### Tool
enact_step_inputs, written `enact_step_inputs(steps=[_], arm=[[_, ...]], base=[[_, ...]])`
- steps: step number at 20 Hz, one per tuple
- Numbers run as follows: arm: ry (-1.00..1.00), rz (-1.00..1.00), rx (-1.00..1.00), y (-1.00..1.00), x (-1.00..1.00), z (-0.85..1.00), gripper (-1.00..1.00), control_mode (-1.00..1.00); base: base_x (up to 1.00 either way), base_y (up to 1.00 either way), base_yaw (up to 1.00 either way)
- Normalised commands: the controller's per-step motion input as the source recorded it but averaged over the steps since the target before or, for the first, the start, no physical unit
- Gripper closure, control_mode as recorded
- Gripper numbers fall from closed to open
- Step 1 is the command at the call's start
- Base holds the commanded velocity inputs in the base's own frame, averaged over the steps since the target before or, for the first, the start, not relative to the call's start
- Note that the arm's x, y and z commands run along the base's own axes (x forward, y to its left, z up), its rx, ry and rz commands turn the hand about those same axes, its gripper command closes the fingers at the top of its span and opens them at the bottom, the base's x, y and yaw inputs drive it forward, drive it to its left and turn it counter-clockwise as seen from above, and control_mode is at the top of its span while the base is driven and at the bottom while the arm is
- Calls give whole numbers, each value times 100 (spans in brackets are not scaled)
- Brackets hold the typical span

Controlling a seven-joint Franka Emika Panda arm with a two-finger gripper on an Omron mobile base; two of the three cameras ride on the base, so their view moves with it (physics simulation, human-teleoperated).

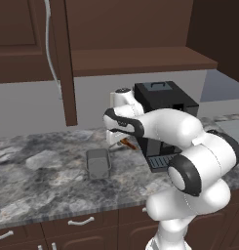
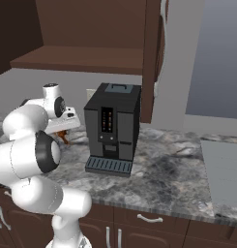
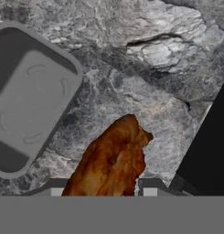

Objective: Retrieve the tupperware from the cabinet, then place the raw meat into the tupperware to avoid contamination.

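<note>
Grey marbled counter under dark brown wall cabinet, door swung out edge-on, shelf bare. Black coffee machine standing on the stone. Small grey container sitting upright and empty just left of the machine. Orange-brown raw meat between container and machine, close to both, touching neither. Gripper over the meat, one finger on each side of its near end; cannot tell whether pressing it or still apart.

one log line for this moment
stage: meat pickup | gripper: astride orange-brown raw meat piece, closure unclear | grey translucent rectangular tupperware: empty on marble counter
</note>
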Motion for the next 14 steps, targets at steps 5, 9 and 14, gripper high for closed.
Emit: enact_step_inputs(steps=[5,9,14], arm=[[-1,-13,3,28,-21,6,100,-100],[0,-14,1,33,-25,0,100,-100],[0,-14,0,32,-20,0,100,-100]], base=[[0,0,0],[0,0,0],[0,0,0]])
